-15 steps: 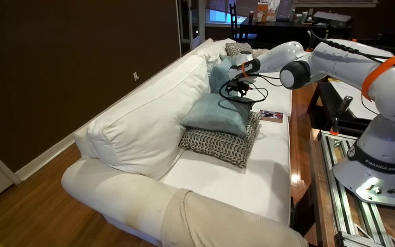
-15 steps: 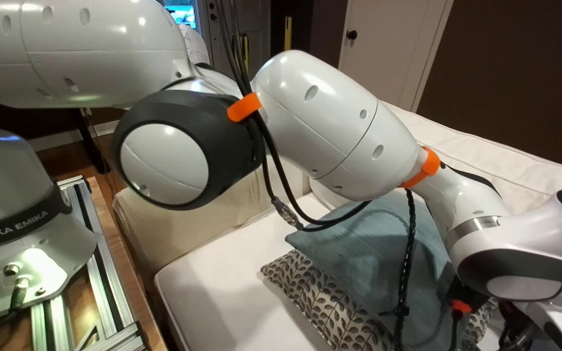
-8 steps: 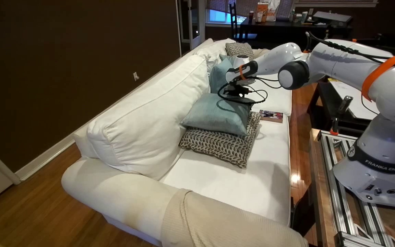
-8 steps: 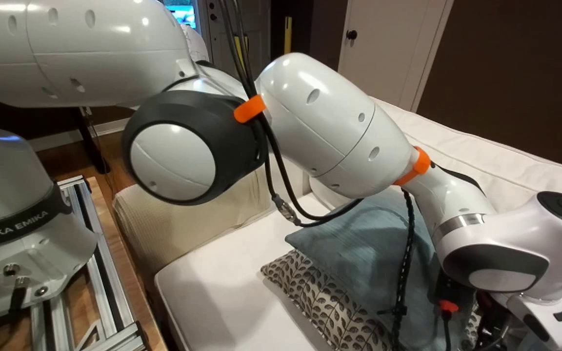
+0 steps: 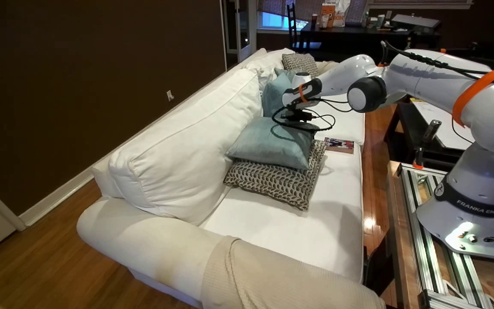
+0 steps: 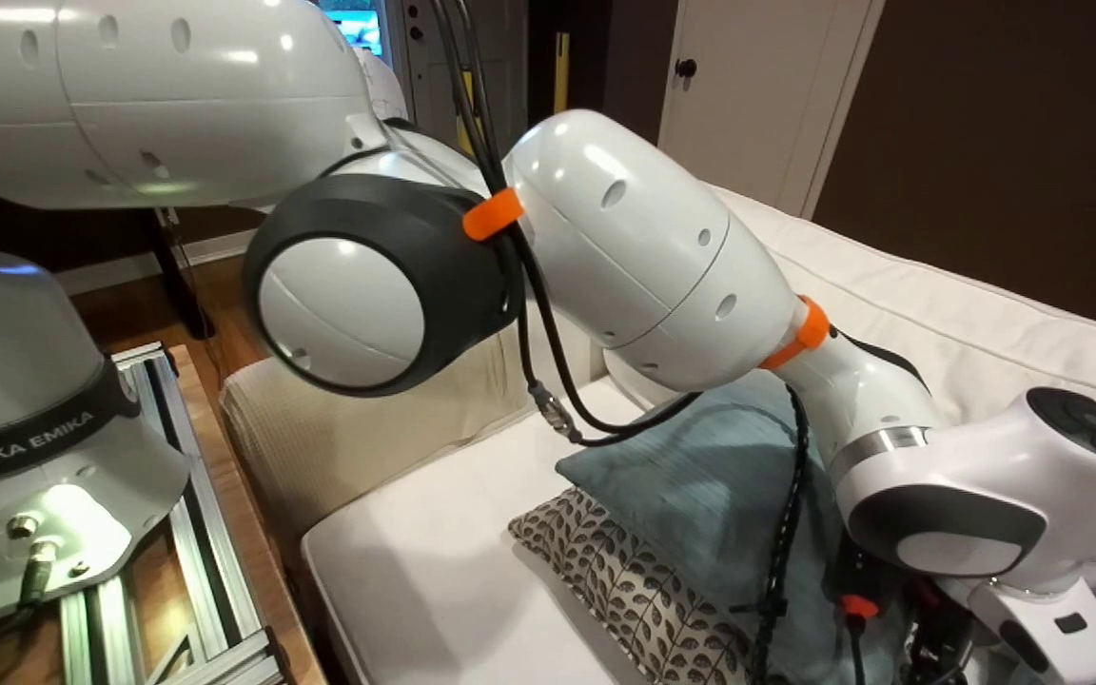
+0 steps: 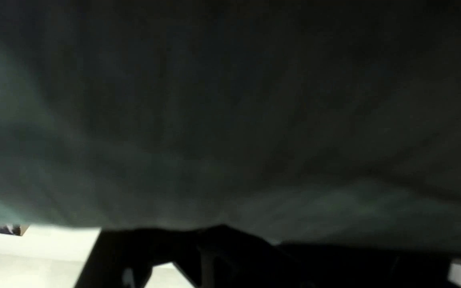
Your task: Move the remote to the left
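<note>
Pillow (image 7: 222, 120) looms dim and blurred beside the gripper (image 7: 250, 258), whose spread or closure I cannot make out.

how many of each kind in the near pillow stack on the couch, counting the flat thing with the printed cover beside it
Blue pillow: 1
Leaf-patterned pillow: 1
Flat item with printed cover (book or box, can't tell): 1
Total: 3, counting only what shows
</note>
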You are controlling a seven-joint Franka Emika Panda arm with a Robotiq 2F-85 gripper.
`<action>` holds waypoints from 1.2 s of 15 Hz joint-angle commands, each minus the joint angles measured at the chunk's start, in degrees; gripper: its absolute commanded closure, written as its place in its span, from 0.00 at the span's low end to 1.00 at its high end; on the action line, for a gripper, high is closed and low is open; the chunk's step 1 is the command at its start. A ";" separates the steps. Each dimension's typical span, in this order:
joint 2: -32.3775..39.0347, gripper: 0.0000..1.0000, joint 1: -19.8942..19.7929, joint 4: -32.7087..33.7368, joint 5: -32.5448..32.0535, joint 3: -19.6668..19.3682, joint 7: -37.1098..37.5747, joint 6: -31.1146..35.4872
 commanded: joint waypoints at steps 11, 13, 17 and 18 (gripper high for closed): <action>-0.02 0.04 1.13 -3.72 0.37 -0.74 4.99 1.55; -0.02 0.29 1.29 -3.97 0.26 -0.87 5.08 1.72; -0.04 0.54 1.67 -4.51 0.06 -1.28 5.18 1.86; -0.04 0.60 1.76 -4.58 -0.01 -1.42 5.18 1.84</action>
